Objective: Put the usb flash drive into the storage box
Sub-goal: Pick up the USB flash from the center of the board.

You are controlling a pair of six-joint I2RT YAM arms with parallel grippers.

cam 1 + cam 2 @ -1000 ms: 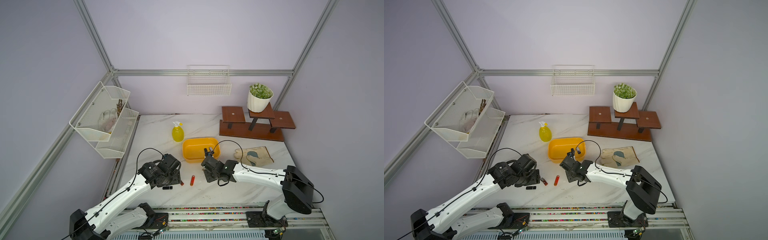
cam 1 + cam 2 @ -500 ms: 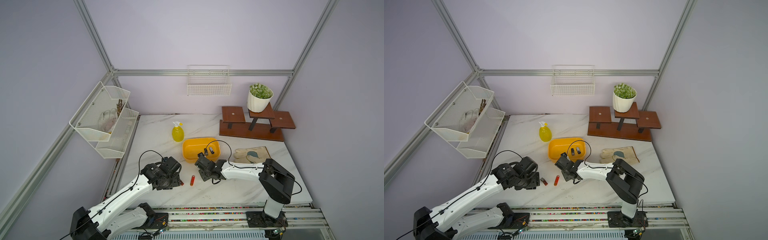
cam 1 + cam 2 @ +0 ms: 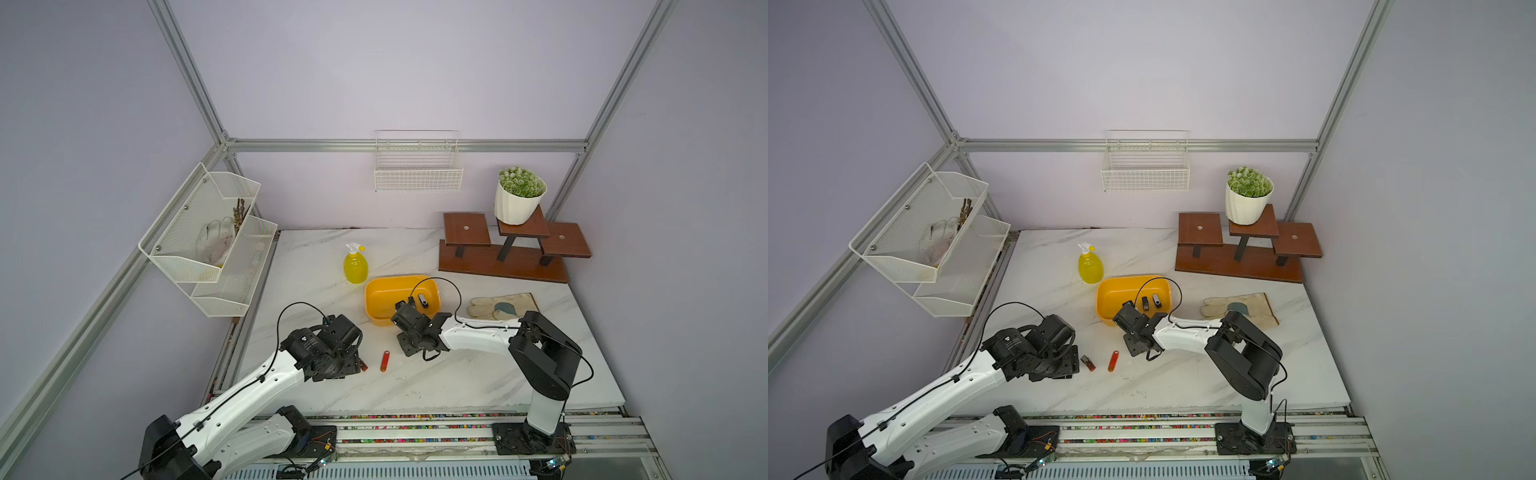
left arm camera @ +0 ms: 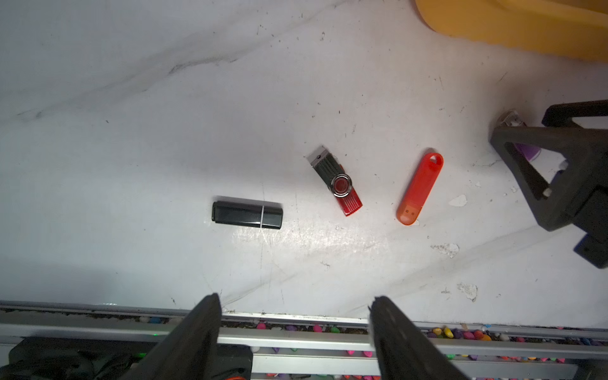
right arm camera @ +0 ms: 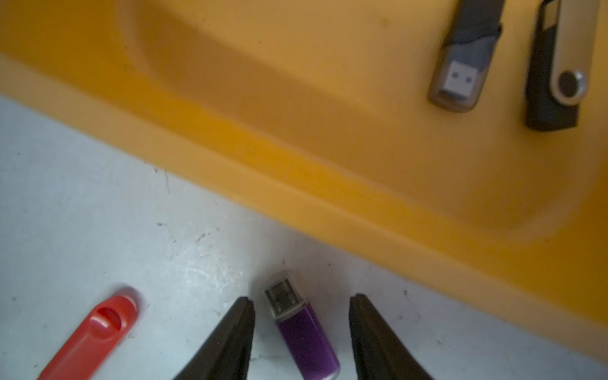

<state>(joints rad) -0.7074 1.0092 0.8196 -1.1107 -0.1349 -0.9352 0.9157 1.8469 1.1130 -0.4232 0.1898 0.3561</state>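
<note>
Straddles the purple flash drive [image 5: 301, 332] with the right claw [image 5: 301, 298], parted jaws set one to each side and clear of it, gripping nothing. Lies flat on the desk [image 5: 82, 214], just outside the front wall of the storage box [image 5: 296, 184], hidden under the claw in both top views. Points its clear-capped plug end toward the box, long axis slanting at that wall and skewed a little from the claw's own line. Hangs the left claw [image 4: 294, 297] released and empty near the desk's front edge, facing a black drive [image 4: 247, 214], a red swivel drive [image 4: 335, 181] and an orange-red drive [image 4: 419, 189], all apart. Shows a grey drive [image 5: 467, 59] and a black-and-silver drive [image 5: 559, 65] side by side inside the box.
</note>
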